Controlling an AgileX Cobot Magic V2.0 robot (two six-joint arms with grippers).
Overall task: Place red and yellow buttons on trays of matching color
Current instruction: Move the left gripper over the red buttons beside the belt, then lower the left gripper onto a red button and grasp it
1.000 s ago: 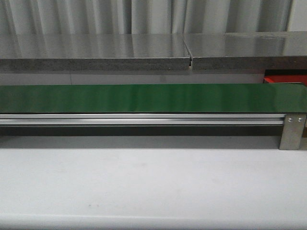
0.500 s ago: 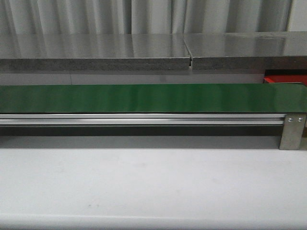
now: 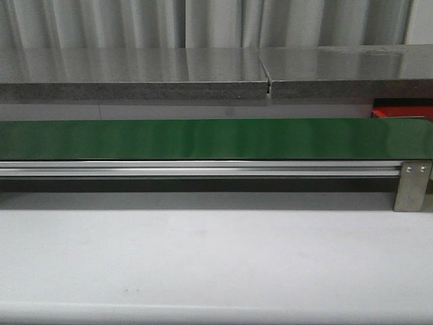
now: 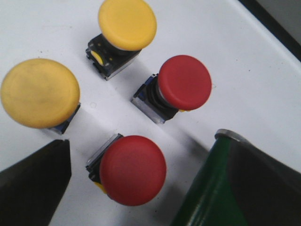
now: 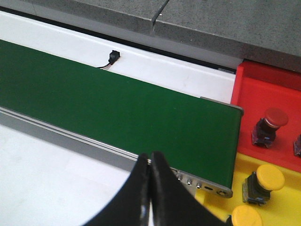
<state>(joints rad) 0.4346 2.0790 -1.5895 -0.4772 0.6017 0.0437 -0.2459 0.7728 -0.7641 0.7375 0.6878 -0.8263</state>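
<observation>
A smooth white table (image 3: 216, 264) fills the foreground of the front view, with a matte green conveyor belt (image 3: 216, 139) running the full width behind it on a ribbed aluminium rail (image 3: 203, 168), capped at the right by a bolted metal bracket (image 3: 413, 185). Behind the belt lies a speckled grey stone-like slab (image 3: 135, 73), split by a narrow seam, beneath pale pleated curtains (image 3: 203, 24). A sliver of the red tray (image 3: 402, 108) shows at the belt's far right end.

From the left wrist, four mushroom-head buttons stand on the white surface: a glossy red button (image 4: 132, 169) nearest the camera, a second red button (image 4: 184, 82) beyond it, a large yellow button (image 4: 40, 92) alongside, and another yellow button (image 4: 127, 23) farthest. All sit on squat dark bases, apart from one another. The left gripper (image 4: 136, 188) has its dark fingers (image 4: 33, 188) spread wide to either side.

From the right wrist, the right gripper (image 5: 149, 193) has its black fingers pressed together, holding nothing, above the belt's edge. Past the belt's end, the red tray carries a red-capped button (image 5: 269, 126); the adjoining yellow tray (image 5: 282, 188) carries two yellow-capped buttons (image 5: 261, 181).
</observation>
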